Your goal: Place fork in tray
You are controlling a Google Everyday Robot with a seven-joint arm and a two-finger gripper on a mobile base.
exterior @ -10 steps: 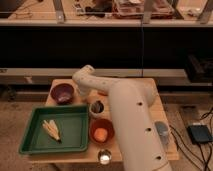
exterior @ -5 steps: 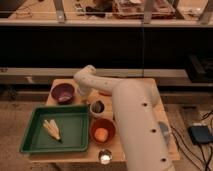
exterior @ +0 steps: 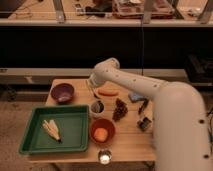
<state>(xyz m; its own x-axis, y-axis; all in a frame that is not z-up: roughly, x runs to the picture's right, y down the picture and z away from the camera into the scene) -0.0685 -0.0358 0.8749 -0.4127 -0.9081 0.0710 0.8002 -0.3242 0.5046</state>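
My gripper [exterior: 92,86] hangs from the white arm over the back of the wooden table [exterior: 125,142], between the purple bowl [exterior: 62,92] and an orange carrot-like piece [exterior: 107,92]. A thin grey utensil [exterior: 90,91], likely the fork, shows right under the gripper; I cannot tell whether it is held. The green tray [exterior: 35,142] lies at the front left of the table, well to the left of and nearer than the gripper. It holds a pale corn-like piece [exterior: 52,130].
A small cup [exterior: 97,107], a dark cone-like object [exterior: 120,109] and an orange bowl holding an orange fruit [exterior: 101,133] sit mid-table. A blue item [exterior: 135,96], a black item [exterior: 144,106] and a small metal piece [exterior: 144,125] lie under the arm. A small white cup [exterior: 104,158] stands at the front edge.
The arm's upper joint has swung to the right and slightly up; the gripper stays near the back of the table. Objects on the table have not moved.
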